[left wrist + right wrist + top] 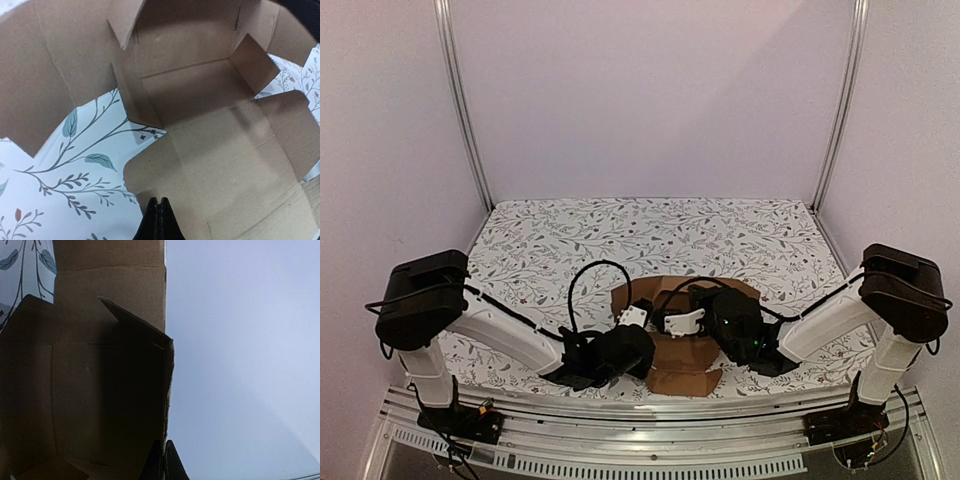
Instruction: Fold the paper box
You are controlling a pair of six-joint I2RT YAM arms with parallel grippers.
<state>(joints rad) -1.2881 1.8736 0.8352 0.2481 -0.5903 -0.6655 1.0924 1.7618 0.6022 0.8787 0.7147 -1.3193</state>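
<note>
The paper box [686,376] is a brown cardboard die-cut sheet, partly folded, lying at the front middle of the table. In the left wrist view the paper box [215,165] shows raised walls and loose flaps around a flat panel. My left gripper [633,316] is shut, and its tips [159,201] rest against a flat flap with nothing visibly between them. My right gripper [685,322] is shut on the edge of a raised panel of the paper box [100,390]. That edge runs straight into the closed right gripper [164,444].
A floral cloth [650,230] covers the table. Pale walls and two metal posts [465,110] [840,110] close in the back and sides. A metal rail [650,425] runs along the near edge. Cables loop over both wrists.
</note>
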